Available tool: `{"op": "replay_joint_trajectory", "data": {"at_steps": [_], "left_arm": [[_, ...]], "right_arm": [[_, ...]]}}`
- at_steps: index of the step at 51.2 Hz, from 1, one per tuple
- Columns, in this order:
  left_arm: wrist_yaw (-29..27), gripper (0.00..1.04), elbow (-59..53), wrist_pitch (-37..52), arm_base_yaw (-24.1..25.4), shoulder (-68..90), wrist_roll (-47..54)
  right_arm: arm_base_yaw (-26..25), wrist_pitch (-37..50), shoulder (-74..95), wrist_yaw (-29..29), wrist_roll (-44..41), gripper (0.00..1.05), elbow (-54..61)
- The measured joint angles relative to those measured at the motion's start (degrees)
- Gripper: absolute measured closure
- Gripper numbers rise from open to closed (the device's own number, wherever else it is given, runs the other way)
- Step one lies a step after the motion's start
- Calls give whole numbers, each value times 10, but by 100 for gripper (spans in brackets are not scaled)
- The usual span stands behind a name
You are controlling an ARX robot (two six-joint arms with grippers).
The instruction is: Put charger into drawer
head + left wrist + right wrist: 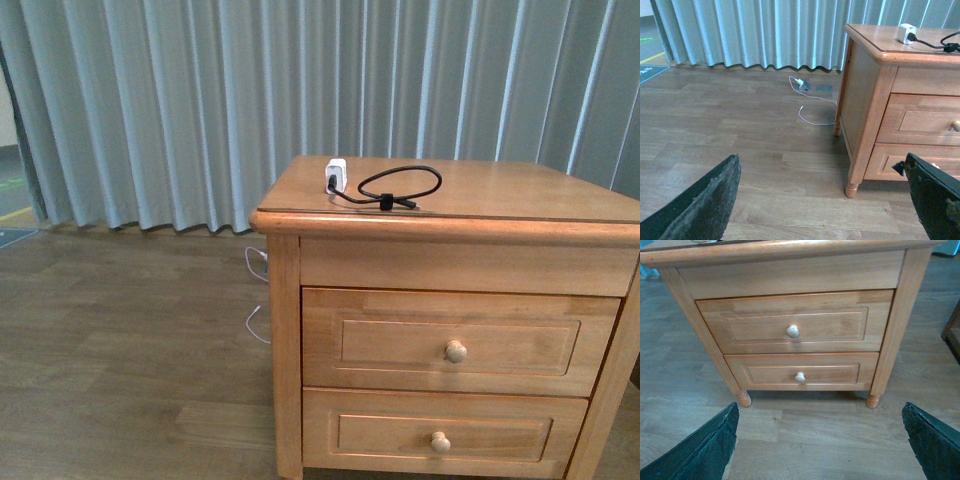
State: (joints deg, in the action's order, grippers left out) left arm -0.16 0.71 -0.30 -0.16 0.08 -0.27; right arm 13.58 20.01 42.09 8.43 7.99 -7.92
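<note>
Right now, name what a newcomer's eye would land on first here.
The honey-brown nightstand fills the right of the front view, its upper drawer and lower drawer both shut. On its top, towards the left, lies the charger, white plug and looped black cable.

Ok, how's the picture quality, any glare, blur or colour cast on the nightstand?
Front view: soft, even light, a pale sheen on the nightstand top. Left wrist view: clear daylight tone, the left pincer dark with soft edges. Right wrist view: bluish cast on the floor, drawer fronts sharp.
</note>
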Motion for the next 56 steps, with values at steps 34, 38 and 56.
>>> {"op": "replay_joint_trajectory", "data": {"at_steps": [34, 38, 56], "left_arm": [[0, 6, 0, 0, 0, 0, 0], [0, 6, 0, 0, 0, 0, 0], [0, 6, 0, 0, 0, 0, 0]], "right_arm": [[41, 225, 664, 19, -9, 8, -340], [46, 225, 708, 25, -8, 8, -385], [38, 214, 846, 41, -7, 8, -549]]}}
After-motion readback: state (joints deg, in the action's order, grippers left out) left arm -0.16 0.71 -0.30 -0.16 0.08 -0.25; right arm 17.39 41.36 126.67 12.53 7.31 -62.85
